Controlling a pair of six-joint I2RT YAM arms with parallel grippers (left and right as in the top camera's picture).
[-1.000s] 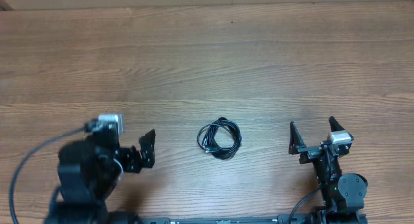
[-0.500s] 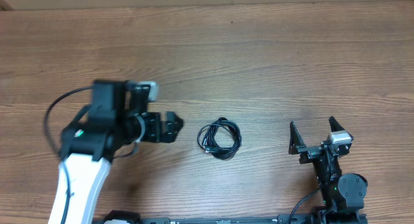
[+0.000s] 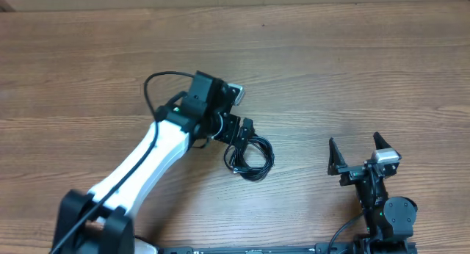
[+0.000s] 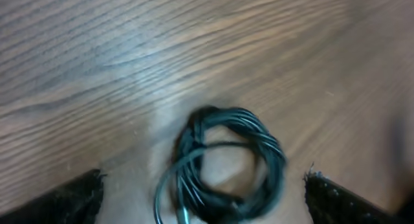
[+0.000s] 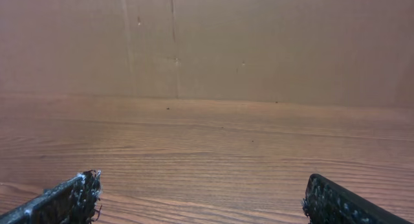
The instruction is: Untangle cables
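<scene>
The left gripper [image 3: 241, 135] has its jaws spread wide and grips nothing. In its wrist view the two fingers [image 4: 68, 199] show only as dark tips in the bottom corners, far apart. Between them, on the wood, lie the cables [image 4: 223, 166], wound into one round black coil. Several strands run side by side in it, and they bunch and cross on its left side. Neither finger touches the coil in that view, which is blurred.

From overhead, the gripper sits over the coil's upper left edge, and the rest of the coil reaches out to the lower right of the jaws. I cannot tell whether the fingertips reach the wood. Behind the jaws the white arm [image 3: 143, 162] slants back towards the near left corner.

The right gripper [image 3: 355, 144] also has its jaws wide apart and holds nothing. It stands well to the right of the cables, its tips pointing away from its base. Its wrist view shows both tips at the bottom corners, with wood grain between and ahead of them.

The table [image 3: 352, 63] is brown wood with grain running left to right. Beyond its far edge stands a plain brown wall [image 5: 259, 43] marked by a faint vertical seam.
</scene>
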